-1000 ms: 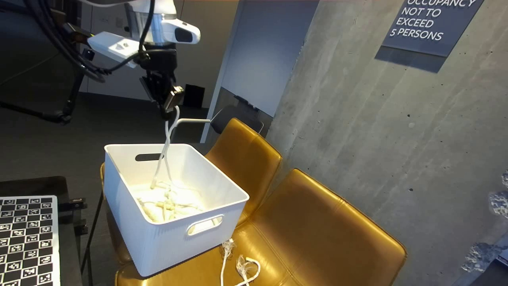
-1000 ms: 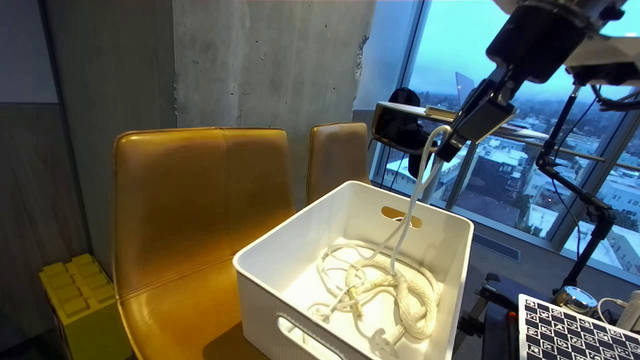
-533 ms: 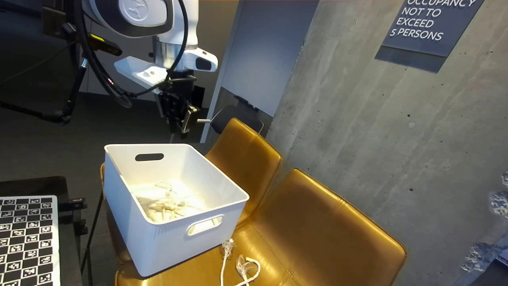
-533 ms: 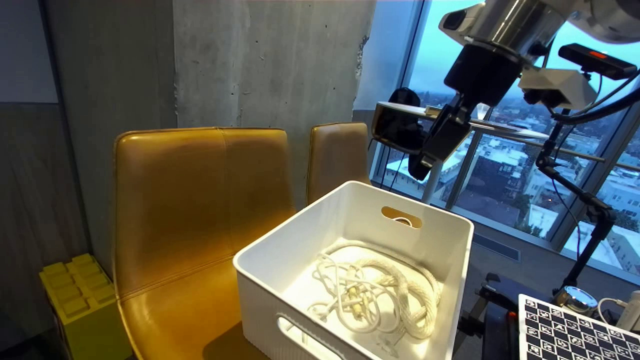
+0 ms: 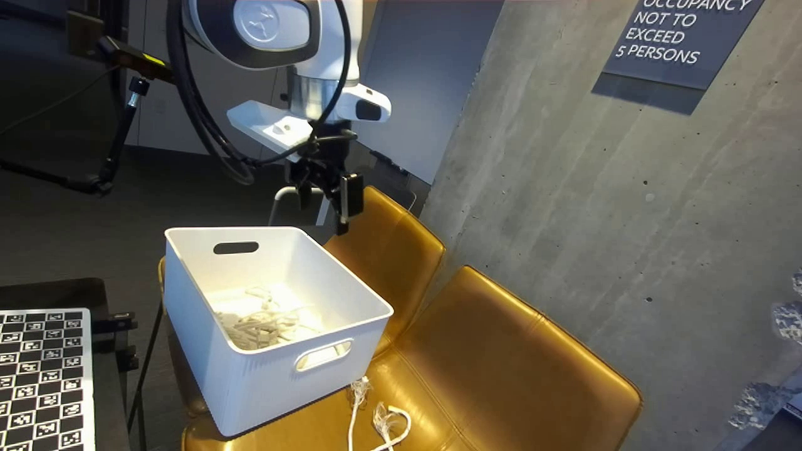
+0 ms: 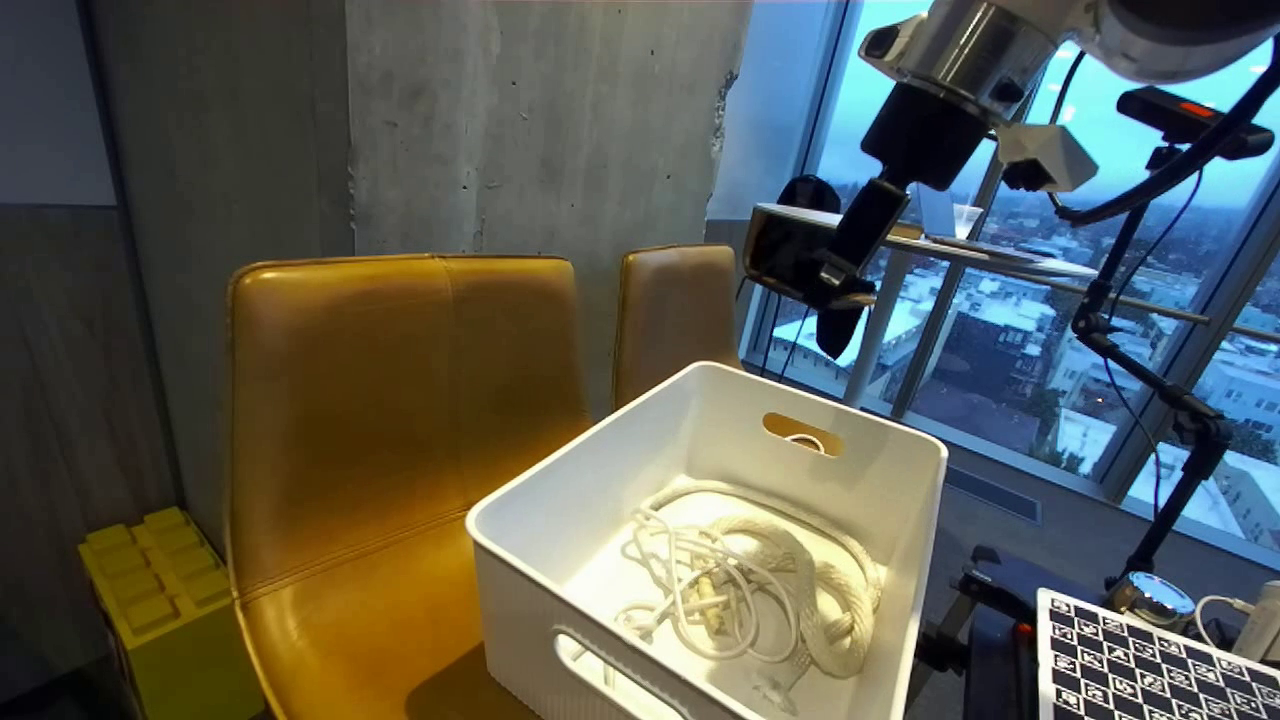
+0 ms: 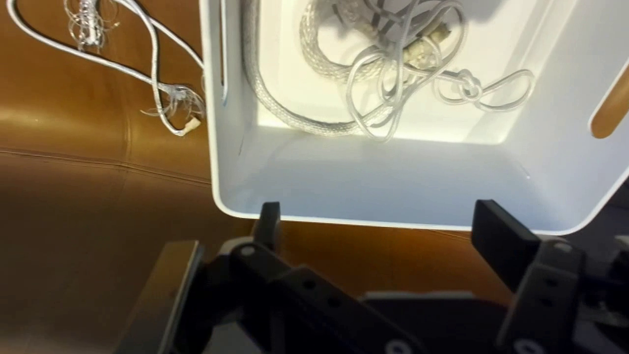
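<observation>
Thin white cord (image 7: 400, 69) lies looped and knotted over a thick braided rope (image 7: 319, 128), both on the bottom of a white plastic bin (image 7: 373, 177). In our wrist view the pincer (image 7: 376, 219), its fingers spread wide with nothing between them, lines up with the bin's near rim. Left of the bin there, frayed cord (image 7: 179, 96) lies on the glossy seat of a tan chair (image 5: 520, 357); at near left in an exterior view sits a ChArUco board (image 5: 45, 376), a concrete wall (image 5: 551, 188) at right. Trouble, we judge, could come from that rim: a finger lowered here might strike it and shove the bin along the seat or tip it. The cord looks so entwined that a tug on one loop could drag the rope along. Whether the pincer hangs over the rim or just beside it, we cannot tell. Glare washes out strands inside the bin, the frame crops its far side in the wrist view, and in an exterior view the near wall (image 5: 269, 394) masks part of the tangle.
</observation>
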Robot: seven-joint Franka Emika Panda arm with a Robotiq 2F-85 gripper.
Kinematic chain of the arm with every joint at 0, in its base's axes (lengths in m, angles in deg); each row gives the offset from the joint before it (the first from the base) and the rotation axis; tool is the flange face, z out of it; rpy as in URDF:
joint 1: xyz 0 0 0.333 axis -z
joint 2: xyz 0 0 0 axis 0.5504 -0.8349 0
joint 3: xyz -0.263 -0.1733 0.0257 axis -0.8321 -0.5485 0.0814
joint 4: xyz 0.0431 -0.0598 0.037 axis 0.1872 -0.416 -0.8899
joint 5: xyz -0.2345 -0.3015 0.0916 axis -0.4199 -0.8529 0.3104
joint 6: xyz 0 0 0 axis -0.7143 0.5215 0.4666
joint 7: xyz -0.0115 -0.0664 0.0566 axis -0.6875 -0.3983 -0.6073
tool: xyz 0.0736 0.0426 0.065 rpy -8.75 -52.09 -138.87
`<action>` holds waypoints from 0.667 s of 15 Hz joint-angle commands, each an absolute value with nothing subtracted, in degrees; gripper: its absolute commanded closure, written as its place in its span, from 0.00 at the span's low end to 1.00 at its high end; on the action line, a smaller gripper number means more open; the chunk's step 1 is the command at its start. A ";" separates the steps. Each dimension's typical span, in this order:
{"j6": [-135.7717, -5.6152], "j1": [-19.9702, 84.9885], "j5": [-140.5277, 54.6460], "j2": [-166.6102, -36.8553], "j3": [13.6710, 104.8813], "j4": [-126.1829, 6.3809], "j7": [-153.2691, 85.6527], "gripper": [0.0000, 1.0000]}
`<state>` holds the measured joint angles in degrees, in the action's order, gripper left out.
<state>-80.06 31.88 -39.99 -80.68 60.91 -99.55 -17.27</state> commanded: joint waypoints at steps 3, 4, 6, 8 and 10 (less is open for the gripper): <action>-79.60 37.29 -36.55 -84.97 56.29 -96.17 -8.66 0.00; -79.93 38.19 -36.07 -85.54 55.70 -96.00 -7.46 0.00; -79.55 39.90 -35.18 -87.64 54.77 -94.26 -5.59 0.00; -79.92 41.33 -34.70 -90.42 54.33 -92.03 -4.78 0.00; -80.80 42.53 -34.00 -93.96 54.48 -89.68 -4.33 0.00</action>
